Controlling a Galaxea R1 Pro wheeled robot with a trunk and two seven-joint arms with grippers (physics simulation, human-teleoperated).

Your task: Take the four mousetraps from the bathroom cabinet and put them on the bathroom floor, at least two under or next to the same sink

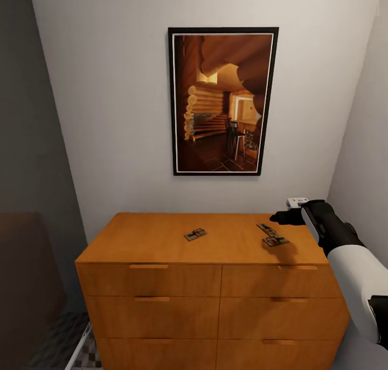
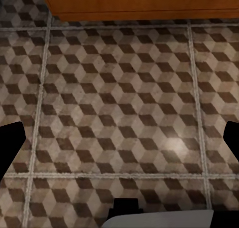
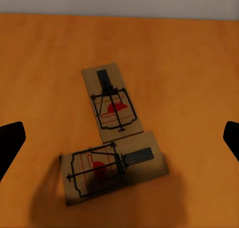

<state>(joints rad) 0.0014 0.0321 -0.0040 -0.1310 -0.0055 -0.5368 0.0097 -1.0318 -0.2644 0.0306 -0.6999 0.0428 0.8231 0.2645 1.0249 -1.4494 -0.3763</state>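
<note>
From the head view, three mousetraps lie on top of the cabinet [image 1: 213, 283]: a lone mousetrap [image 1: 195, 234] near the middle of the top, and two more toward the right end, the rear mousetrap [image 1: 267, 230] and the front mousetrap [image 1: 275, 241], touching at their ends. The right gripper [image 1: 281, 217] hovers just above this pair, below a framed picture [image 1: 223, 101] on the wall.

The right wrist view adds detail: the rear mousetrap [image 3: 112, 103] runs lengthwise away from the camera, while the front mousetrap [image 3: 114, 167] lies crosswise to it, slightly tilted, its corner meeting the other's near end. The jaws stand wide apart, empty.

The left wrist view looks down on the bathroom floor [image 2: 119, 113] at the cabinet's foot [image 2: 139, 3], with those jaws also spread.
</note>
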